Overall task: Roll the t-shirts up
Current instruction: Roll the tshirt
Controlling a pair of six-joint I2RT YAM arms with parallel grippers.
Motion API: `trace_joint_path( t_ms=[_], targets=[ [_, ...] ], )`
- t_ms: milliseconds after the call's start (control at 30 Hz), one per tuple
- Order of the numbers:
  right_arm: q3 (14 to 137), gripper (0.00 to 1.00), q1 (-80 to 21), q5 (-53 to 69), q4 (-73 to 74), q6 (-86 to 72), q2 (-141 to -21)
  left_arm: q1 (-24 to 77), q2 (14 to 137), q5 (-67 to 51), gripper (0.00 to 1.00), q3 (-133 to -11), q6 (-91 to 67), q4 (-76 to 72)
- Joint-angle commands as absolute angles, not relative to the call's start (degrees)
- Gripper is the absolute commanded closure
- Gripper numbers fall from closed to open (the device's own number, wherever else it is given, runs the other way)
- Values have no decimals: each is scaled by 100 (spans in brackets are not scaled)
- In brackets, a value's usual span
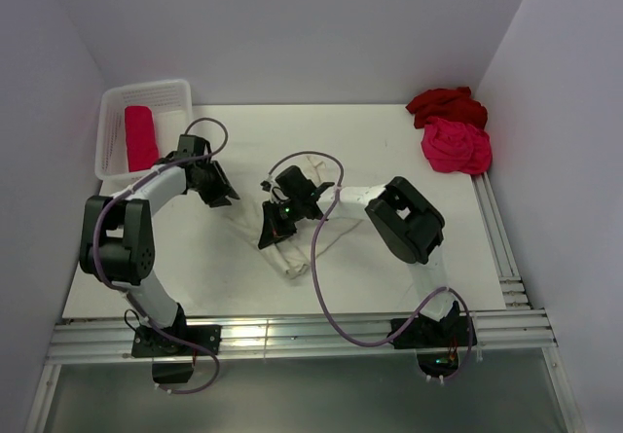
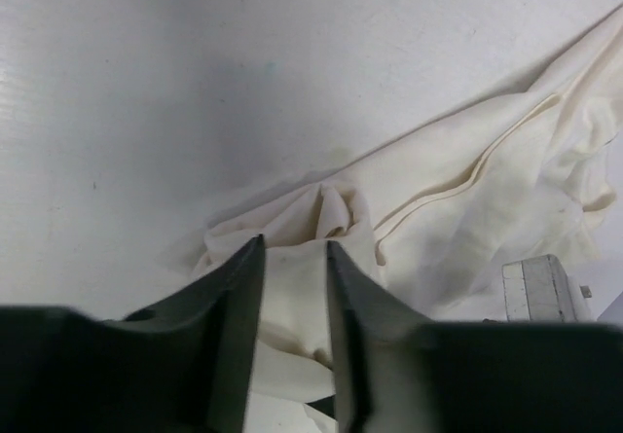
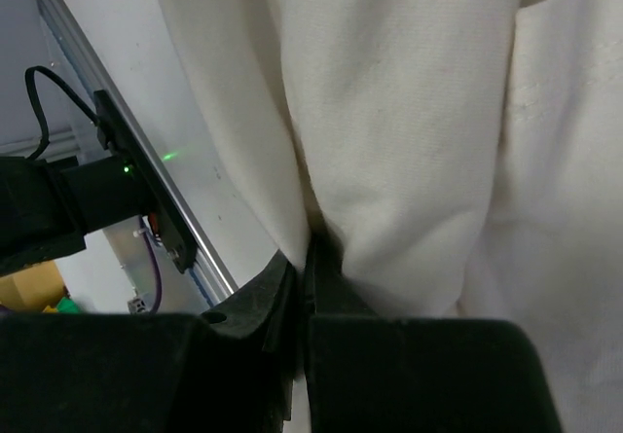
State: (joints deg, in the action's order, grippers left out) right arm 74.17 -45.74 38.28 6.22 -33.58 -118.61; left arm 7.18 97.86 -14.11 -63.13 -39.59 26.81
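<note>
The cream t-shirt (image 2: 487, 199) is soft matt cloth, creased, with a stitched hem; the table (image 2: 195, 83) is smooth matt white, the basket (image 1: 110, 136) white plastic mesh, the rail (image 1: 321, 331) shiny metal.

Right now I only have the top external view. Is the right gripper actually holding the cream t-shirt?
Observer: Yes. The right wrist view shows the right gripper shut on a fold of the cream t-shirt.
Operator: Left side?
Observer: In the left wrist view, the left gripper has a bunched fold between its fingers. I can't tell if it's pinched.
</note>
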Motion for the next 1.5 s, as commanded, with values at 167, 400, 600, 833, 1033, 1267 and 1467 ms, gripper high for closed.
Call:
trace_joint_path(
  t_ms=[167, 400, 600, 833, 1033, 1267, 1467],
  targets=[
    [7313, 100, -4474, 4139, 264, -3463, -11470, 870, 9923, -1661, 87, -6521, -3525, 2804],
    [7023, 100, -4403, 4236, 18, -3621, -11356, 861, 9985, -1170, 56, -6987, -3270, 3507],
    [6742, 100, -4359, 4517, -500, -3884, -11294, 642, 9581, -1607, 43, -6970, -3050, 3464],
    [6188, 100, -4131, 5131, -1912, -4762, -11232, 431, 9044, -2407, 41, -6636, -2690, 3252],
    [5941, 99, -3920, 5589, -2758, -5510, -11487, 439, 8728, -2725, 39, -6258, -2610, 3103],
    [5573, 99, -3744, 6064, -4480, -6792, -12005, 509, 8473, -2795, 39, -6065, -2487, 3094],
    [5449, 99, -3604, 6170, -4809, -7138, -12340, 755, 8279, -2637, 39, -5941, -2557, 2988]
  ],
)
